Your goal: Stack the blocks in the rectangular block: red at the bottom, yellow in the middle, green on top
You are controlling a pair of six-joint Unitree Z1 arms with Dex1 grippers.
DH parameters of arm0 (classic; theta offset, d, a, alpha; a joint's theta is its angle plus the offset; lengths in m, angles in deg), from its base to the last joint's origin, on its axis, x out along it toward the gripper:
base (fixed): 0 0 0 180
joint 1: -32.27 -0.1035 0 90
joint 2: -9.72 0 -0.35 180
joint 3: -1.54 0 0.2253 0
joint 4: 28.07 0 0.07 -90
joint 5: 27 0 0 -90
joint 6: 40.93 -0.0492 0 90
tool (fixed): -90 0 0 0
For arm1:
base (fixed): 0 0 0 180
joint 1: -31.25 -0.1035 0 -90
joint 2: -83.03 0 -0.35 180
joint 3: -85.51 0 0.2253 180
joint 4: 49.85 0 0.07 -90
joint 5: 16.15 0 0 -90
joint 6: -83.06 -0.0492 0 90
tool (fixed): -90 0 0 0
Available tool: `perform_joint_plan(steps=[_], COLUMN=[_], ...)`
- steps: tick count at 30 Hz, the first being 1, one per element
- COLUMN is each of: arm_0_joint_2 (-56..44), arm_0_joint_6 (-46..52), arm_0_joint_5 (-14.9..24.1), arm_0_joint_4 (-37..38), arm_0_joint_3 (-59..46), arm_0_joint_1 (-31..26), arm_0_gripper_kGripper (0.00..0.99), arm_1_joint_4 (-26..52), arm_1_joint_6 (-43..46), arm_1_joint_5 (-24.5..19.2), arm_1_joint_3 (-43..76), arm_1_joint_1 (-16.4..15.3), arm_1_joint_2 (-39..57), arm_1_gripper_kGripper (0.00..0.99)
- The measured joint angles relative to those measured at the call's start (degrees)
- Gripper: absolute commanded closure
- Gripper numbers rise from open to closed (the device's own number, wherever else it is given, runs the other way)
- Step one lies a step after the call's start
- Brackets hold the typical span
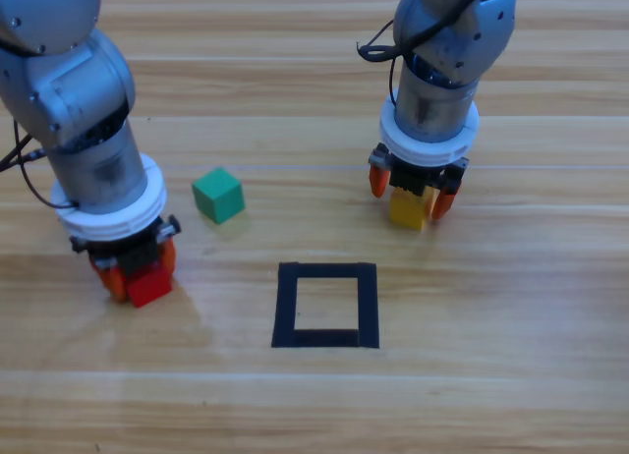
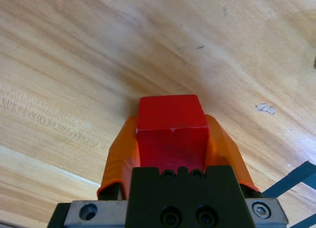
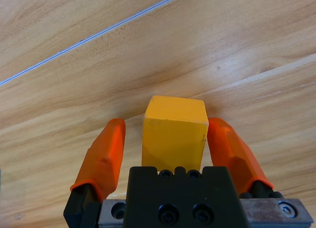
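Note:
The red cube [image 1: 149,285] sits at the left of the table, and my left gripper [image 1: 133,267] is shut on it. In the left wrist view both orange jaws press the sides of the red cube [image 2: 170,124]. The yellow cube [image 1: 409,210] stands at the right, between the jaws of my open right gripper [image 1: 413,191]. In the right wrist view a gap shows beside the yellow cube [image 3: 174,134]. The teal-green cube [image 1: 217,195] lies free between the arms. The black tape rectangle [image 1: 326,269] is at front centre with only bare wood inside it.
Wooden table with plank seams. The left arm's grey body [image 1: 79,110] stands over the left side and the right arm's body [image 1: 442,51] over the back right. The green cube is close to the left arm's right side.

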Motion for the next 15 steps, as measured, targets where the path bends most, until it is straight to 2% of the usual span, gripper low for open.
perform_joint_plan(steps=[2, 4, 5, 9, 15], arm_0_joint_2=[0.1, 0.3, 0.3, 0.2, -2.6], arm_0_joint_6=[-0.7, -2.1, -3.1, -14.7, -28.8], arm_0_joint_5=[0.0, 0.0, 0.0, 0.0, -0.3], arm_0_joint_4=[-0.2, -2.8, -4.1, -5.9, -5.9], arm_0_joint_3=[0.6, 3.1, 4.4, 10.3, 12.5], arm_0_joint_1=[0.0, 0.0, 0.0, 0.2, 3.7], arm_0_gripper_kGripper=[0.823, 0.896, 0.930, 0.955, 0.955], arm_1_joint_4=[-0.5, -2.0, -3.3, -7.9, -11.4], arm_1_joint_6=[0.7, 2.3, 3.7, 9.3, 15.0], arm_1_joint_5=[0.0, -0.2, -0.7, -2.4, -3.3], arm_1_joint_3=[-0.4, -1.5, -2.6, -8.6, -9.1], arm_1_joint_1=[0.0, 0.0, 0.0, 0.0, 0.0], arm_1_joint_2=[0.0, 0.0, 0.0, 0.0, 0.3], arm_1_gripper_kGripper=[0.605, 0.818, 0.892, 0.896, 0.896])
